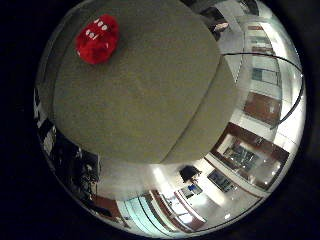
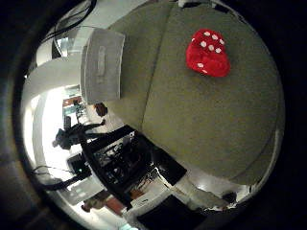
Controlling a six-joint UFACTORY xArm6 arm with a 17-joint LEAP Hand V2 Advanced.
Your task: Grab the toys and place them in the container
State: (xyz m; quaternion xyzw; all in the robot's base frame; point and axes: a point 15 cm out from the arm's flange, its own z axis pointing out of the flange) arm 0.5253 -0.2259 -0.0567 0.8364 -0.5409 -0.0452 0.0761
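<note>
A red plush die point(image 2: 208, 52) with white spots lies alone on an olive-grey upholstered seat point(image 1: 140, 100), near its edge. A white container point(image 2: 101, 64) stands just beside the seat. Beyond lies a glossy-floored room with wood-framed glass panels point(image 1: 247, 157); no part of the hand shows, so its fingers cannot be judged.

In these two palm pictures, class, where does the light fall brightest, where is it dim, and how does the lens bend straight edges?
Little finger side view: the floor shines with glare, the olive cushion under the red toy die is dim, and its edge curves. Thumb side view: brightest beside the white container; the dark frame below stays shadowed, bowed by the lens.
</note>
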